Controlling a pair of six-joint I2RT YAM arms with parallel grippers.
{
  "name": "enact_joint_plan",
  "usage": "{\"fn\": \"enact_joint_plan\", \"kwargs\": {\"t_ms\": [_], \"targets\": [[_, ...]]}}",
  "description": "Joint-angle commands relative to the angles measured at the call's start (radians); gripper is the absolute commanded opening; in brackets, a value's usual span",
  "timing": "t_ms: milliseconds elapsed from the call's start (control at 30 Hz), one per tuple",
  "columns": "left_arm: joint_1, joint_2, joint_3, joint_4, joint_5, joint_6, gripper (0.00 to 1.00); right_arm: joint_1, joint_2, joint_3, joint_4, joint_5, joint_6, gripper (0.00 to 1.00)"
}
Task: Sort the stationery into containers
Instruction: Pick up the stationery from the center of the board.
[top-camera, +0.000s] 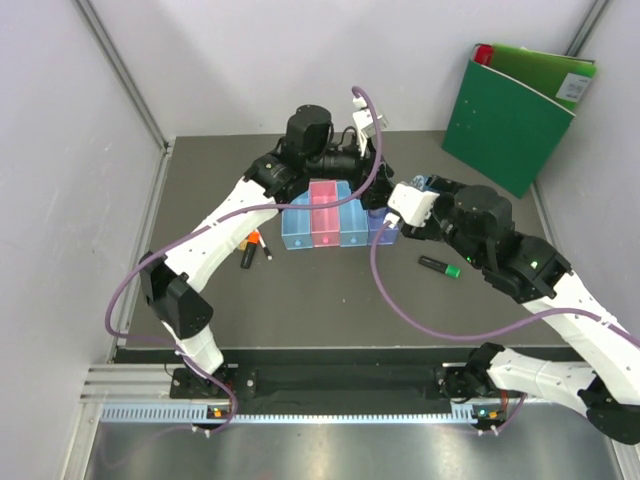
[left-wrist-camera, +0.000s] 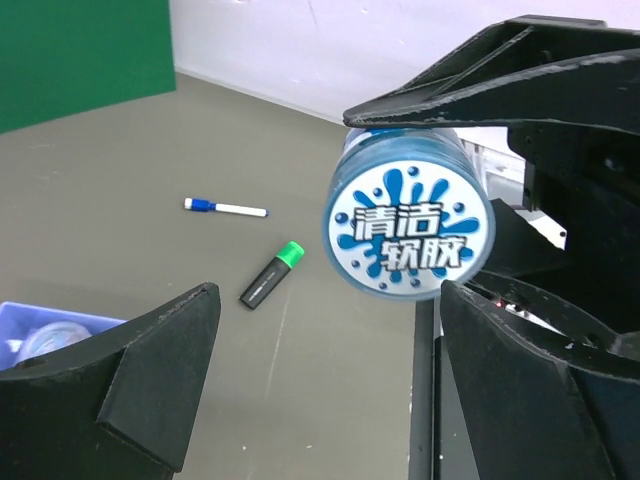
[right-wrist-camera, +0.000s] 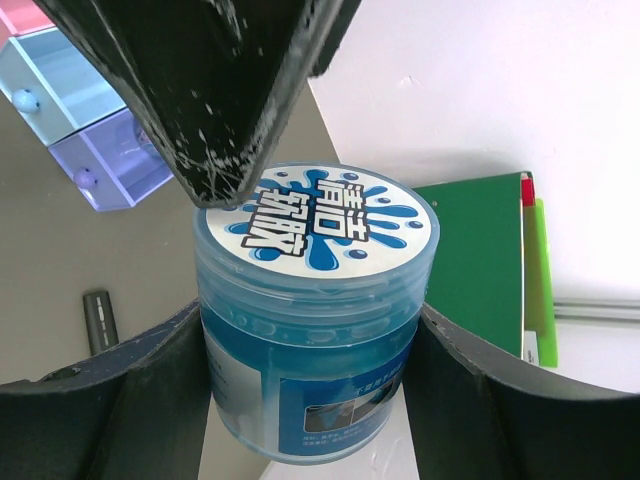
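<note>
The blue jar (right-wrist-camera: 312, 300), clear-walled with a white and blue splash label on its lid, is grasped by the right gripper (right-wrist-camera: 310, 345), whose 2 fingers press against its opposite sides. In the right wrist view 1 finger of the left gripper (left-wrist-camera: 328, 298) comes in from the top of the frame and its tip meets the lid's edge. The left wrist view shows that gripper's own fingers spread wide and released, with the lid facing the camera at centre right. In the overhead view both grippers meet at the centre of the frame, above the right end of the containers (top-camera: 325, 215), by the purple bin (top-camera: 383, 232). A green-capped marker (top-camera: 440, 267) lies on the table (top-camera: 320, 300) right of centre, and an orange-capped marker (top-camera: 250, 246) lies left of the row. A white pen (left-wrist-camera: 225, 208) lies above the green-capped marker in the left wrist view. A green binder (top-camera: 510, 115) leans at the upper right.
</note>
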Motion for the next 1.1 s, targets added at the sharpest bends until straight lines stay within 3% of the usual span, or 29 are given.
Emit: {"fn": "enact_joint_plan", "kwargs": {"t_ms": [0, 600, 1067], "targets": [[-0.001, 0.009, 0.029, 0.115, 0.063, -0.066, 0.95, 0.022, -0.021, 0.072, 0.036, 0.046, 0.001, 0.03], [-0.031, 0.061, 0.075, 0.245, 0.201, -0.192, 0.94, 0.045, -0.007, 0.051, 0.099, 0.098, -0.010, 0.01], [-0.082, 0.078, 0.084, 0.195, 0.148, -0.134, 0.90, 0.052, -0.029, 0.031, 0.114, 0.109, -0.013, 0.01]]}}
